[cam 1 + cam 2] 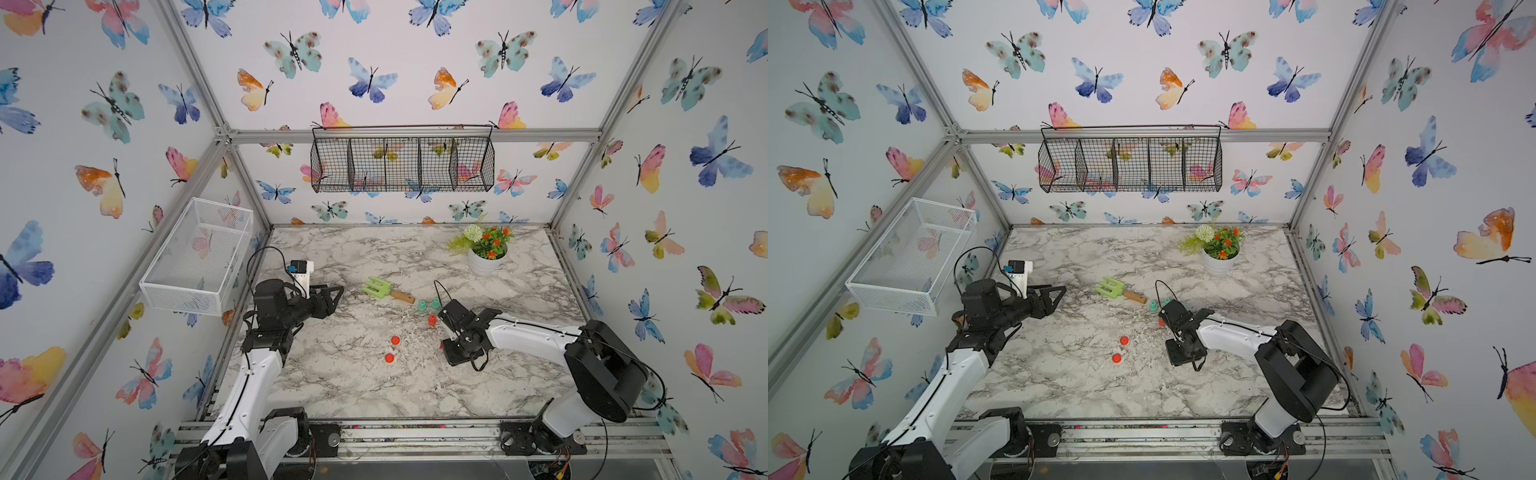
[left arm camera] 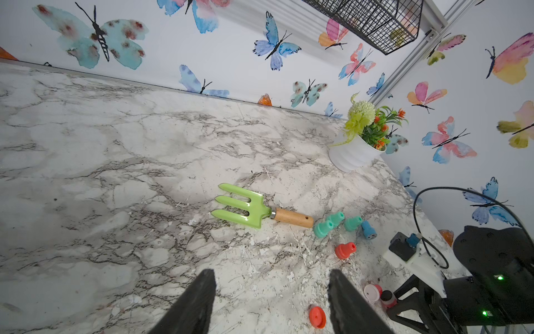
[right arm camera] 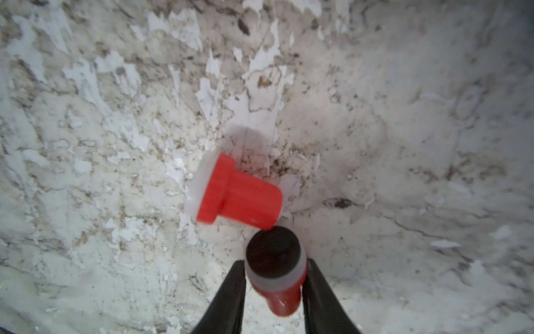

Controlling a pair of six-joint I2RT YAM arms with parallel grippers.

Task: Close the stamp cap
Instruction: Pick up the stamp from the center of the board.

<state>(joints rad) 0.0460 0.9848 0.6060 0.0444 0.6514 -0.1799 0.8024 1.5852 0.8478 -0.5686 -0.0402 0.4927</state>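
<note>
A: Where does the red flanged plastic cap (image 3: 239, 193) lie?

B: On its side on the marble bench (image 3: 419, 115), just ahead of the right arm's fingers (image 3: 231, 297), which are closing around the red stamp with the dark inked face (image 3: 274, 260). Its long axis runs crosswise to the stamp's, so it likely needs turning.

A: And the left arm's fingers (image 2: 199, 300)?

B: Apart, empty, well away; the right arm is nearer.

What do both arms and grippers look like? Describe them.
Left arm and right arm: white shell links, bulky black joints, thin black cables looping off the wrists. Left gripper and right gripper: two tapered matte-black fingers each. No markings visible.
</note>
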